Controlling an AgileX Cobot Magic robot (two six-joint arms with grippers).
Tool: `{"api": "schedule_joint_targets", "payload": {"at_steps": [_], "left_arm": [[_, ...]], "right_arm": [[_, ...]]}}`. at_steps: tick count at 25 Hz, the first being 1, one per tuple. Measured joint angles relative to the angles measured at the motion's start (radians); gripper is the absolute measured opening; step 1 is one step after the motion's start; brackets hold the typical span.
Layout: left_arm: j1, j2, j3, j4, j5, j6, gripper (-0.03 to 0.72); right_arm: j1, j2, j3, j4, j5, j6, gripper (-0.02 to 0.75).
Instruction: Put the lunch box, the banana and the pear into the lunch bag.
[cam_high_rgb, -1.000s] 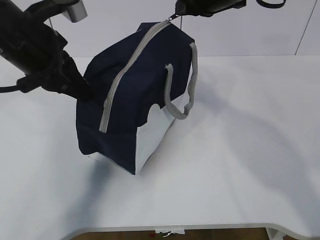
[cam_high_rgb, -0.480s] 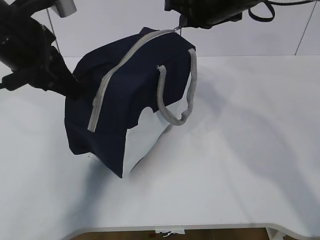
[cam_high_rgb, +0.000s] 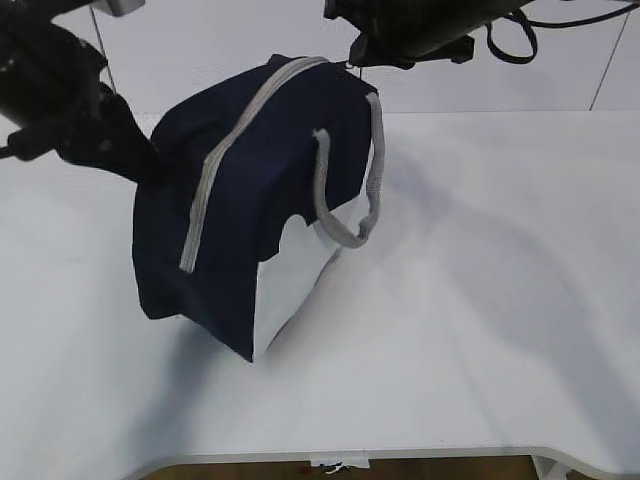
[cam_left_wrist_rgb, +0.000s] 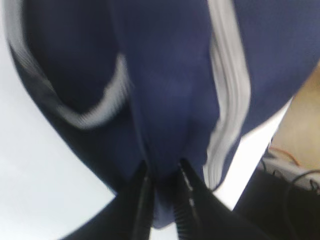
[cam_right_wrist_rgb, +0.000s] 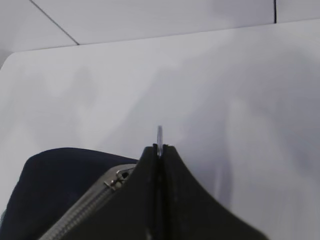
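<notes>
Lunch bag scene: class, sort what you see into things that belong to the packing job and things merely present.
Belonging to the job:
lunch bag
zipper
ring pull
left gripper
right gripper

Merely present:
table
cables

The lunch bag (cam_high_rgb: 235, 210) has swung toward the left of the frame and hangs more upright, its bottom corner nearer the left edge than a second ago. The left end effector (cam_high_rgb: 148, 165) has drawn back toward the upper left and its jaws have loosened. The right end effector (cam_high_rgb: 352, 52) has shifted slightly left.
</notes>
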Motion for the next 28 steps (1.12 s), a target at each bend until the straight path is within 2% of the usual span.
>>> {"api": "schedule_joint_targets", "payload": {"at_steps": [4,7,15,21,28], "left_arm": [[0.0,-0.003,-0.074,-0.009,0.018,-0.066,0.337],[0.0,-0.007,-0.121,-0.01,0.023,-0.107,0.394],[0.0,0.054,-0.153,-0.089,-0.153,-0.135,0.411],[0.0,0.155,-0.203,-0.169,-0.302,-0.157,0.411],[0.0,0.236,-0.221,-0.236,-0.313,-0.161,0.41]], "right_arm": [[0.0,0.0,0.0,0.095,0.023,-0.071,-0.01],[0.0,0.0,0.0,0.152,0.027,-0.12,-0.01],[0.0,0.0,0.0,0.321,0.06,-0.273,-0.01],[0.0,0.0,0.0,0.334,0.071,-0.287,-0.01],[0.0,0.0,0.0,0.336,0.071,-0.289,-0.01]]}}
